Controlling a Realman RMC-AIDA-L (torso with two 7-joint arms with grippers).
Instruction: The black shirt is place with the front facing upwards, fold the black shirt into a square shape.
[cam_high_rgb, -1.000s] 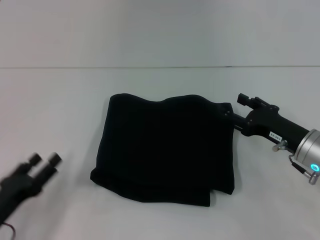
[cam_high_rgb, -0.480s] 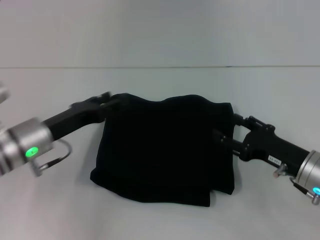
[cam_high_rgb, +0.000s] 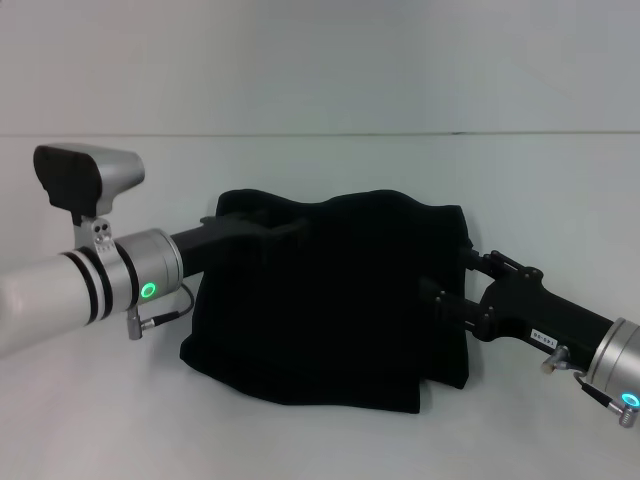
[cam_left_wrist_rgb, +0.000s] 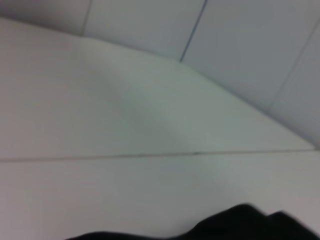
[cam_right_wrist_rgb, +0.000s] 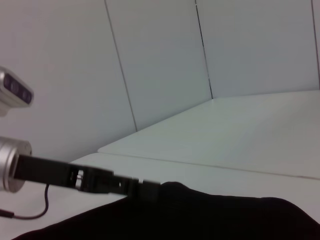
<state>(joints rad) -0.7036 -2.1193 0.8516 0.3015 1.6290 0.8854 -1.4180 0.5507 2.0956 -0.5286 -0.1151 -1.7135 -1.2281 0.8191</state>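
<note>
Black shirt (cam_high_rgb: 330, 295) lies already folded to a rough square on the white surface (cam_high_rgb: 100, 180), mid-view. Left hand (cam_high_rgb: 285, 228) reaches over its far left corner; right hand (cam_high_rgb: 435, 297) sits at its right edge. Both are about equally near, and both are open.

We appear to be in a robot test lab. A bare white tabletop (cam_high_rgb: 320, 440) meets plain pale grey panelled walls (cam_right_wrist_rgb: 160, 55) with dark seams.
</note>
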